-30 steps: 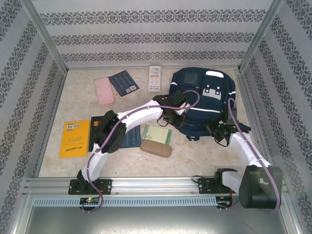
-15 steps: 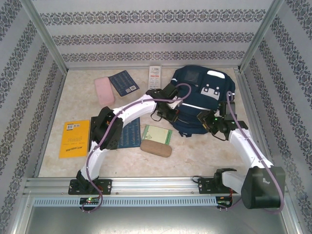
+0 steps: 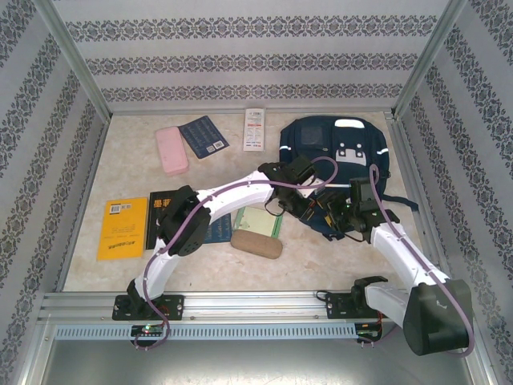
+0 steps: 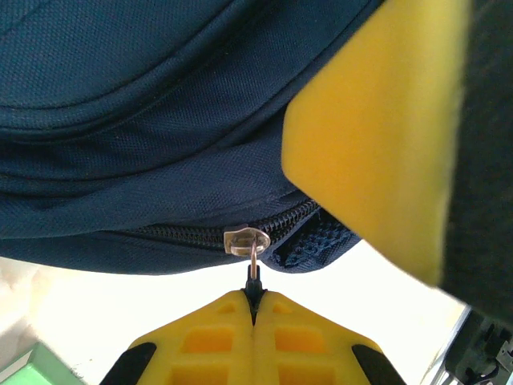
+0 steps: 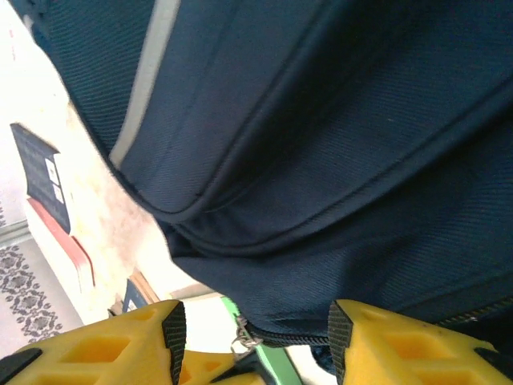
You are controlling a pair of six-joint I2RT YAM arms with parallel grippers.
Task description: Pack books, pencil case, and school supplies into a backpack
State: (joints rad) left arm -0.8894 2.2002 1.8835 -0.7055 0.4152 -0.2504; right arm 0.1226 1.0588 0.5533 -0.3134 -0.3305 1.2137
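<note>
Two arms meet at the near edge of the backpack, which lies flat on the table. We see the left gripper with its jaws clenched on the zip pull, which hangs from the zip along that near edge. The right gripper has its jaws released. They stand well apart, with the backpack's edge and the zip between them. We cannot tell whether they touch the fabric there. In the left wrist view, one of the right gripper's fingers lies over the backpack just beside the pull.

Several of the task's things lie to the left of the backpack. A white pack sits just left of its far corner. Further left lie a blue book and a pink case. A green notebook lies near its near-left corner, partly under the left arm, and a brown case touches the notebook's near side. A yellow book lies well apart from the backpack, far to its left, with a black book just beside it on the backpack's side.
</note>
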